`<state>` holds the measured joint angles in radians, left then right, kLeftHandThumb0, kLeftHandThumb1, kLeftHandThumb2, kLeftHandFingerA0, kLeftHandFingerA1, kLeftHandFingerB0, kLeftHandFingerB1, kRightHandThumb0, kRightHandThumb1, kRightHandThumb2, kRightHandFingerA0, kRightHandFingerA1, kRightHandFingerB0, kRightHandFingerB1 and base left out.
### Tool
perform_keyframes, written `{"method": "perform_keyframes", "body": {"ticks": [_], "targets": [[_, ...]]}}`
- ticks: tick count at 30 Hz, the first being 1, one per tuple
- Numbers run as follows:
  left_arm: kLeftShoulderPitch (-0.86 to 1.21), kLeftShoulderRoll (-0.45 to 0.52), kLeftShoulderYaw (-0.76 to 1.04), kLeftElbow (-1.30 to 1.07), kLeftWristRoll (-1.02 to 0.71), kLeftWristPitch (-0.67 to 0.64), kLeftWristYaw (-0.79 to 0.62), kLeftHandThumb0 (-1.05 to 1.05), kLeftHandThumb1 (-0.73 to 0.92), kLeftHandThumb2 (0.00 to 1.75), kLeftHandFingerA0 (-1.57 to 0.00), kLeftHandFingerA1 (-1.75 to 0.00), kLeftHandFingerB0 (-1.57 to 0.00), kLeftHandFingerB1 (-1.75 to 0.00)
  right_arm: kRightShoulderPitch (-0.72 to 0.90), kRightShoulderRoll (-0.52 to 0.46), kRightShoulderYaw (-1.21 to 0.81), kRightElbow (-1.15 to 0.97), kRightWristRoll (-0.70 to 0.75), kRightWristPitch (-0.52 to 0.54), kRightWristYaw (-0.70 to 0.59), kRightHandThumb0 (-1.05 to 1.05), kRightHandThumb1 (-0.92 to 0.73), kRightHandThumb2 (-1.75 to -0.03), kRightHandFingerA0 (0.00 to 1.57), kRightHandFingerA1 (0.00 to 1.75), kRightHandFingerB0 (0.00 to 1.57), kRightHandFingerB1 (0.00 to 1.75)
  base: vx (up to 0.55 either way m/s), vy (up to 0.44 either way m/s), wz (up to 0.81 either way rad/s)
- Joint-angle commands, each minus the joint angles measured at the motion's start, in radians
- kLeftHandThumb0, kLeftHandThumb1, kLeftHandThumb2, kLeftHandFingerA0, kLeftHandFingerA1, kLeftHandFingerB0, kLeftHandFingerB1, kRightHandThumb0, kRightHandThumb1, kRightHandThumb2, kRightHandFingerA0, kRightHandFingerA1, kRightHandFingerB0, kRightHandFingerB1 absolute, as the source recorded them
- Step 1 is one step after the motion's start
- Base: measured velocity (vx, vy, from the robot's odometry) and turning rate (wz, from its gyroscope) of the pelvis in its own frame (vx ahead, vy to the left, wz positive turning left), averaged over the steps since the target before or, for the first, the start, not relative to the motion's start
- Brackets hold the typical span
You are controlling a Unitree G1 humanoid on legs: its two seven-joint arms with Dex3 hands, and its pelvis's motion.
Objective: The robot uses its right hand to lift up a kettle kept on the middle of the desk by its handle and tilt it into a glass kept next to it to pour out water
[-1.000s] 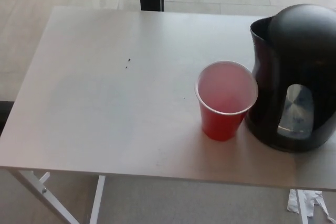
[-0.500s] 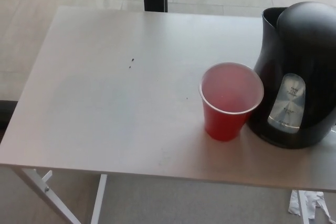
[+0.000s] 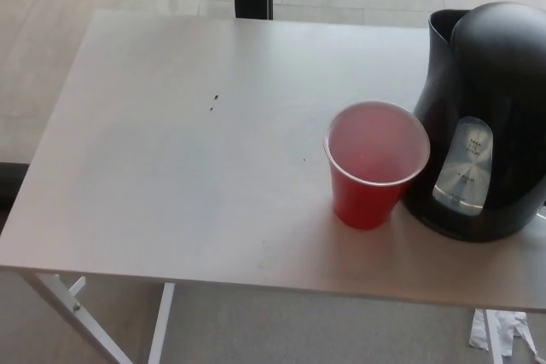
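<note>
Grey desk (image 3: 171,168), pale matte top, white legs. On it, right side: red cup (image 3: 375,164), upright, just beside black kettle (image 3: 482,121), also upright. Two tiny dark specks (image 3: 213,102) left of centre.

A black kettle (image 3: 486,117) stands upright at the right side of the desk (image 3: 188,168), its spout at the upper left and a clear water window facing forward. Just beside it on the left stands 1 red cup (image 3: 375,164), upright, open-topped, pale inside.
</note>
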<state>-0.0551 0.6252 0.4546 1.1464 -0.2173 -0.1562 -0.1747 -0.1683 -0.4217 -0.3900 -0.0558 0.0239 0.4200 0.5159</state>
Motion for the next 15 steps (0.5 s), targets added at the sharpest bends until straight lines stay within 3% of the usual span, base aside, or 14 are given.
{"method": "perform_keyframes", "body": {"ticks": [1, 2, 7, 8, 10, 11, 15], "targets": [[0.013, 0.006, 0.008, 0.005, -0.003, -0.023, 0.001, -0.81, 0.59, 0.85, -0.73, -0.63, -0.52, -0.57, 0.033, -0.058, -0.011, -0.014, 0.096, -0.022, 0.077, -0.97, -0.56, -0.58, 0.00, 0.00, 0.00, 0.00, 0.00, 0.000, 0.00], [0.013, 0.005, 0.015, 0.010, -0.009, -0.031, -0.001, -0.76, 0.76, 0.63, -0.78, -0.58, -0.54, -0.51, 0.049, -0.071, -0.030, -0.025, 0.115, -0.019, 0.085, -0.92, -0.53, -0.70, 0.00, 0.00, 0.00, 0.00, 0.00, 0.000, 0.00], [0.021, 0.010, 0.019, 0.014, -0.012, -0.023, -0.004, -0.76, 0.77, 0.63, -0.75, -0.57, -0.53, -0.50, 0.105, -0.108, -0.083, -0.019, 0.145, -0.046, 0.091, -0.85, -0.47, -0.72, 0.00, 0.00, 0.00, 0.00, 0.00, 0.000, 0.00], [0.021, 0.010, 0.019, 0.018, -0.011, -0.023, -0.001, -0.82, 0.59, 0.85, -0.73, -0.63, -0.51, -0.56, 0.113, -0.116, -0.095, -0.016, 0.141, -0.062, 0.084, -0.84, -0.46, -0.72, 0.00, 0.00, 0.00, 0.00, 0.00, 0.000, 0.00], [0.021, 0.012, 0.020, 0.024, -0.010, -0.023, 0.003, -0.82, 0.59, 0.85, -0.73, -0.63, -0.51, -0.56, 0.123, -0.126, -0.108, -0.010, 0.134, -0.086, 0.072, -0.84, -0.46, -0.72, 0.00, 0.00, 0.00, 0.00, 0.00, 0.000, 0.00], [0.027, 0.013, 0.025, 0.021, -0.014, -0.024, -0.001, -0.77, 0.76, 0.63, -0.76, -0.58, -0.55, -0.51, 0.139, -0.142, -0.149, -0.019, 0.147, -0.065, 0.066, -0.98, -0.55, -0.58, 0.00, 0.00, 0.00, 0.00, 0.00, 0.000, 0.00], [0.033, 0.023, 0.029, 0.037, -0.012, -0.029, -0.020, -0.73, 0.78, 0.64, -0.74, -0.53, -0.49, -0.50, 0.174, -0.171, -0.234, 0.011, 0.190, -0.079, 0.088, -0.98, -0.56, -0.58, 0.00, 0.00, 0.00, 0.00, 0.00, 0.000, 0.00]]}}
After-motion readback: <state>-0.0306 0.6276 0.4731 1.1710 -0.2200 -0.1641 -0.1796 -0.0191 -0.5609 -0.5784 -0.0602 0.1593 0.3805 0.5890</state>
